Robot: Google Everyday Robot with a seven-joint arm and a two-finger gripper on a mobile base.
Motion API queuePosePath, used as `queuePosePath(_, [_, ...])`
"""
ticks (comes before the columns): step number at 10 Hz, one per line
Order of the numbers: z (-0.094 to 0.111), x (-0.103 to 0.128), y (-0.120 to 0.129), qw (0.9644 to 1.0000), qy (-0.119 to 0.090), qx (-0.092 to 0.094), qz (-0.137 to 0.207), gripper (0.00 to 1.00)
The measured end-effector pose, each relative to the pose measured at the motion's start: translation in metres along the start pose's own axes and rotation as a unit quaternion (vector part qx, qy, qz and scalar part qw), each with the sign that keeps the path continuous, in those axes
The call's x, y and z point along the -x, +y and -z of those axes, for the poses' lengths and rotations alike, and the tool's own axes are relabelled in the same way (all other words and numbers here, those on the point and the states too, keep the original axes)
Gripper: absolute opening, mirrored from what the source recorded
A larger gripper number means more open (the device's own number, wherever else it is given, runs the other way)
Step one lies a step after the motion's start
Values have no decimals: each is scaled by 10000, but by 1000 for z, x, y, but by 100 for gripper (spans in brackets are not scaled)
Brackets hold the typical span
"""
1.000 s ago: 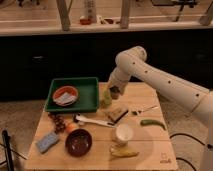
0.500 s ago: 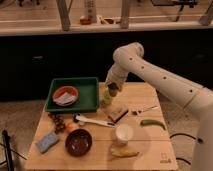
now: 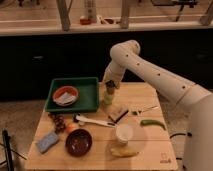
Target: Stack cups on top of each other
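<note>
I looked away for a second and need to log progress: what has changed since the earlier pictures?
Little. The arm swung slightly left, shifting the gripper a touch left; it still sits above the pale green cup beside the green tray. The white cup, red bowl and brush on the table stayed put.

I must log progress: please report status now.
Gripper at the tray's right edge, over pale cup. White cup nearer, not blocking.

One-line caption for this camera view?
Gripper is directly above the pale yellow-green cup beside the green tray.
</note>
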Motion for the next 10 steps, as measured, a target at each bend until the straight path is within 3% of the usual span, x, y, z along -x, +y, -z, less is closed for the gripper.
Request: queuePosePath(10, [-38,-9,-2,9999,-127,57,29,0])
